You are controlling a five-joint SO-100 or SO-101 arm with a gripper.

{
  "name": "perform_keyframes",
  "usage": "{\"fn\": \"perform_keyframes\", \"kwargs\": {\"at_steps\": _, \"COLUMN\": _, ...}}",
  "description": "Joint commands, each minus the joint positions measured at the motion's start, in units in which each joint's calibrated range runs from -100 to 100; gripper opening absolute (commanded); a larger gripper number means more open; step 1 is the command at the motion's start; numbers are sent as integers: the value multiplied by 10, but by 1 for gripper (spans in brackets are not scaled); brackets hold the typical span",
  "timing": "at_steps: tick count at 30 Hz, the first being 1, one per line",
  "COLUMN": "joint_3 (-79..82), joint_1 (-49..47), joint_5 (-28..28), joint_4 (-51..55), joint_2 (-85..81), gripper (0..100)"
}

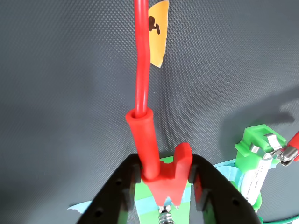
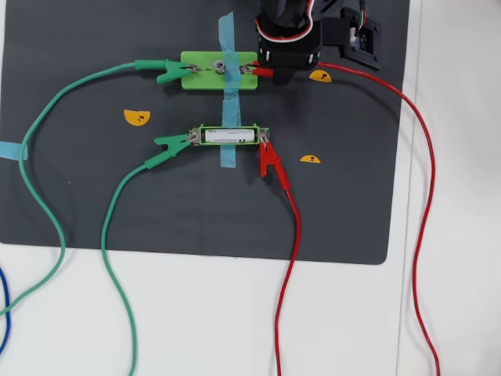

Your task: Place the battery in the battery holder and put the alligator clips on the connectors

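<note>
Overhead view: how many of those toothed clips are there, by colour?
Green clips: 2
Red clips: 2, one held in the claw
Total: 4

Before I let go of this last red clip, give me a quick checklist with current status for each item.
1. Battery seated in the battery holder: ok.
2. Green clip and red clip on the holder's ends: ok.
3. Green clip on the left end of the bulb block in the overhead view: ok.
4. Gripper closed on the last red clip: ok.
5. That clip's teeth biting the block's right connector: cannot tell, the tip is cut off in the wrist view and partly hidden overhead.
6. Red wire slack, not pulling: ok.
</note>
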Motion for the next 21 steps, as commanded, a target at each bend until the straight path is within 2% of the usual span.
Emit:
{"fn": "perform_keyframes", "kwargs": {"at_steps": 1, "joint_3": -3, "joint_1": -3, "joint_5": 0, "joint_4": 0, "joint_2": -13, "gripper": 1}}
{"fn": "perform_keyframes", "kwargs": {"at_steps": 21, "joint_3": -17, "joint_1": -2, "joint_5": -2, "joint_4": -6, "joint_2": 59, "gripper": 1}}
